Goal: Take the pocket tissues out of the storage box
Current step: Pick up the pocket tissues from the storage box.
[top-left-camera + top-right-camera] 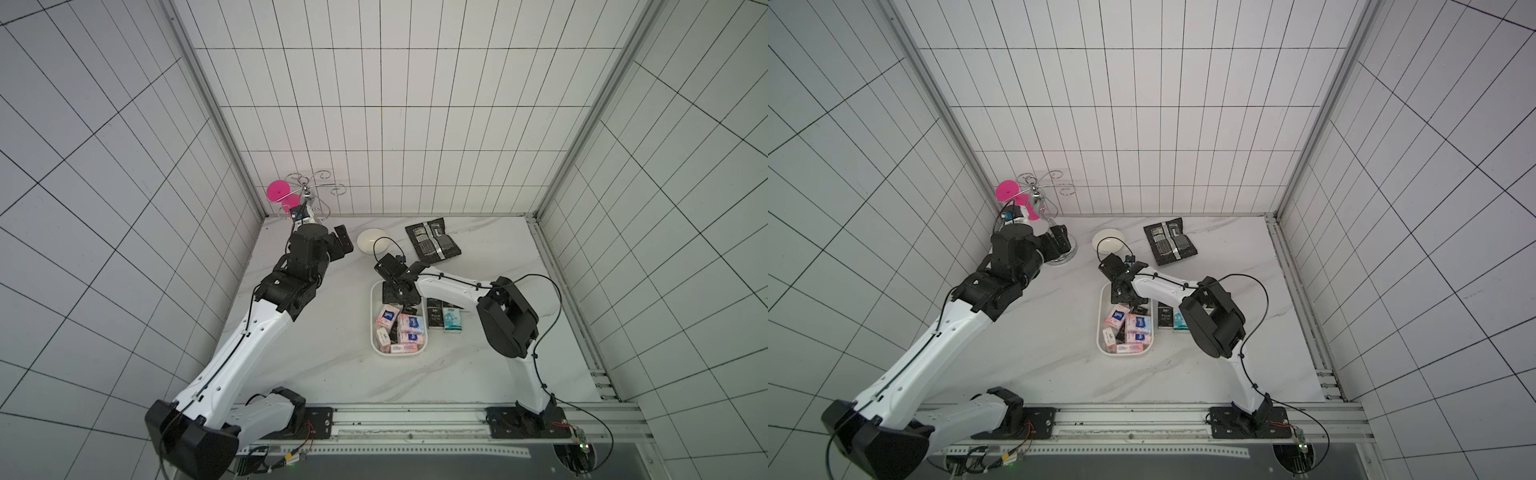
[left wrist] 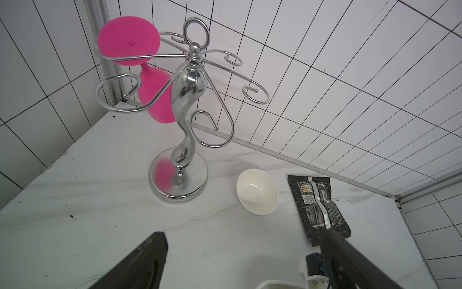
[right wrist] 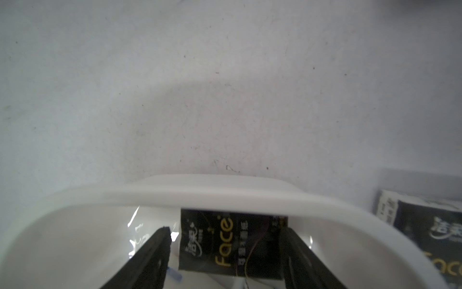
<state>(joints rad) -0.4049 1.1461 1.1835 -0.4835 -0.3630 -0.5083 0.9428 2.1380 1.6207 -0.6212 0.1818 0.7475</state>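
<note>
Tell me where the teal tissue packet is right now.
In a top view, the teal packet lies on the table outside the white box, on its right, side by side with a black packet.

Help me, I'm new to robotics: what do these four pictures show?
Two white robot arms work at a marble table. Two pictures look down from overhead; the other two come from a camera on each arm's wrist. On the table are a white storage box of pocket tissues, more packets beside it, a bowl, a black foil pouch and a chrome stand carrying a pink glass. The right tool is inside the box, jaws open on either side of a black packet, apparently not gripping it. The left tool is open and empty.
</note>
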